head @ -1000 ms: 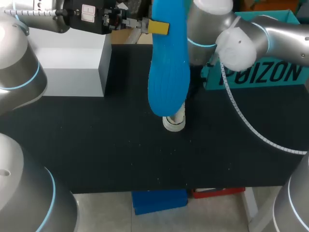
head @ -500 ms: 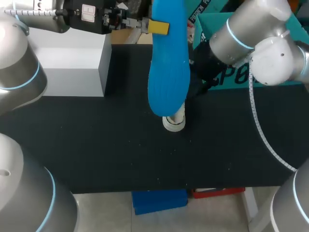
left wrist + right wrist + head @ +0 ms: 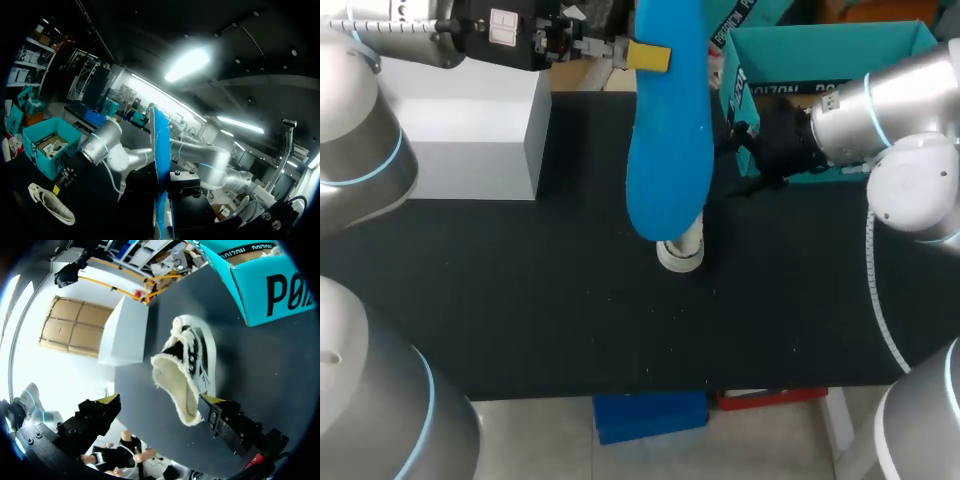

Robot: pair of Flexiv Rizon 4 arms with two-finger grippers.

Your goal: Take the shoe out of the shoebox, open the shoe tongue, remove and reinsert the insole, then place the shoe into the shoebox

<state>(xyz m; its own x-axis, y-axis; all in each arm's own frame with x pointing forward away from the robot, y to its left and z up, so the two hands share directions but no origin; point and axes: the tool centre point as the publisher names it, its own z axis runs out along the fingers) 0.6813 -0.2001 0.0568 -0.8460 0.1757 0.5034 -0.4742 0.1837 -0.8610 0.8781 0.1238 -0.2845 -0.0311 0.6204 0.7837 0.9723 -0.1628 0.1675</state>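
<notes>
Black table (image 3: 520,300) carried a grey block (image 3: 470,140), teal shoebox (image 3: 820,60) and white shoe (image 3: 187,365), mostly hidden overhead behind the blue insole (image 3: 668,150) pinched by the left gripper (image 3: 655,57); right gripper (image 3: 161,400) gaped wide, empty.

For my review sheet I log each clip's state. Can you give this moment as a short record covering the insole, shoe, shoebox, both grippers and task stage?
insole: blue, out of the shoe, held up above the table
left gripper: shut on the insole
shoe: white, lying on the table outside the shoebox, opening visible
shoebox: teal, open, at the far right of the table
right gripper: open, empty, shoe just ahead of it
stage: insole removed, not yet reinserted
</notes>
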